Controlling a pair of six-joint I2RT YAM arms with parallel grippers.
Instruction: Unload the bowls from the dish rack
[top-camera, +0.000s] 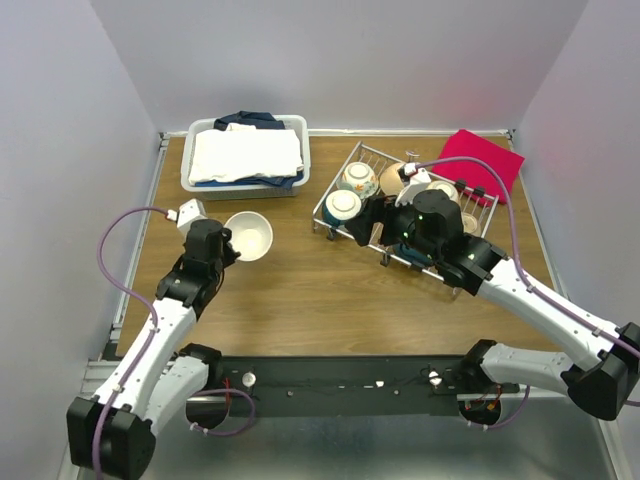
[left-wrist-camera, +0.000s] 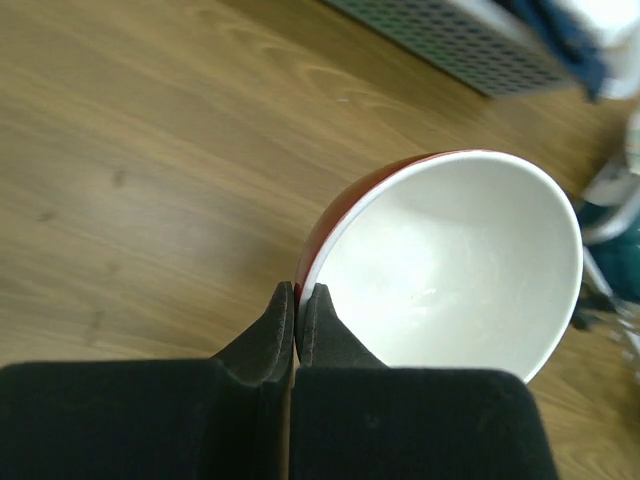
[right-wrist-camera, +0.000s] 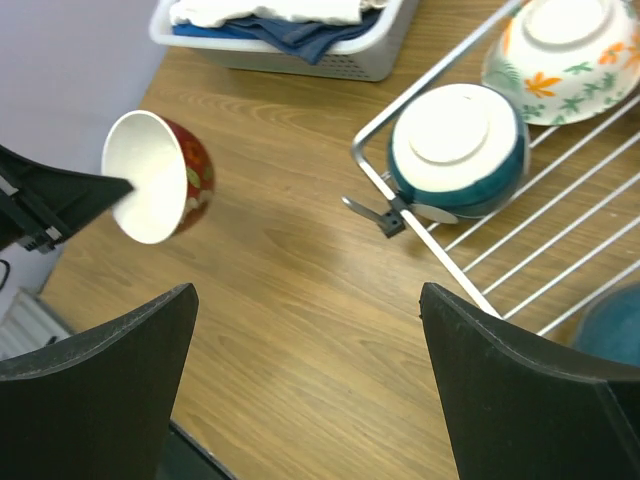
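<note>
My left gripper (left-wrist-camera: 298, 290) is shut on the rim of a red bowl (left-wrist-camera: 450, 260) with a white inside, left of the dish rack (top-camera: 470, 215). The top view shows that gripper (top-camera: 228, 246) and bowl (top-camera: 248, 235); in the right wrist view the bowl (right-wrist-camera: 160, 175) hangs tilted above the wood. My right gripper (right-wrist-camera: 308, 300) is open and empty over the table by the rack's near-left corner (right-wrist-camera: 440, 255), and shows in the top view (top-camera: 368, 228). A teal bowl (right-wrist-camera: 460, 150) and a floral bowl (right-wrist-camera: 555, 45) lie upside down in the rack. More cream bowls (top-camera: 440, 190) are partly hidden by my right arm.
A white bin (top-camera: 245, 155) of folded cloth stands at the back left, close to the held bowl. A pink cloth (top-camera: 485, 160) lies behind the rack at the back right. White walls enclose the table on three sides.
</note>
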